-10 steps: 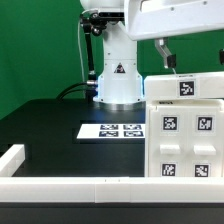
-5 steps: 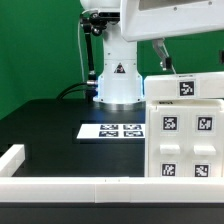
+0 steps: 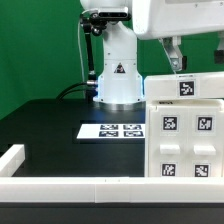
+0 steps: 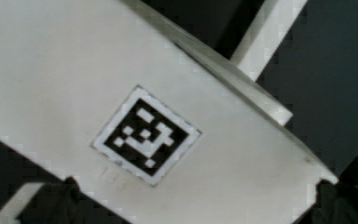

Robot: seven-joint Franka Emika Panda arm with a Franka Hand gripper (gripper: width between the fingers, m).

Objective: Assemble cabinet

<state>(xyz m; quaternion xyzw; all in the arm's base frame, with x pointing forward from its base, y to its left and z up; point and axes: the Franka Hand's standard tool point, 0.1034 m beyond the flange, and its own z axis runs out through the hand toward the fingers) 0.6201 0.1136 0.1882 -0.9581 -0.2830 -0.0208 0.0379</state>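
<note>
the gripper (image 3: 176, 57) is largely in view at the top right of the exterior view, above the cabinet (image 3: 183, 135) — its fingers are parted. the cabinet stands at that view's right, its tagged face filling the wrist view (image 4: 158, 130). the marker board (image 3: 112, 130) lies just left of it — on the black table (image 3: 50, 125), with a white rail (image 3: 70, 183) along the near edge.

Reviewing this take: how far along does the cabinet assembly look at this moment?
Done: tagged white cabinet pieces stand grouped at the exterior view's right. In hand: nothing evident; the gripper hangs above them, and the wrist view shows a tagged white panel close below. Left: whether pieces are joined cannot be told.
</note>
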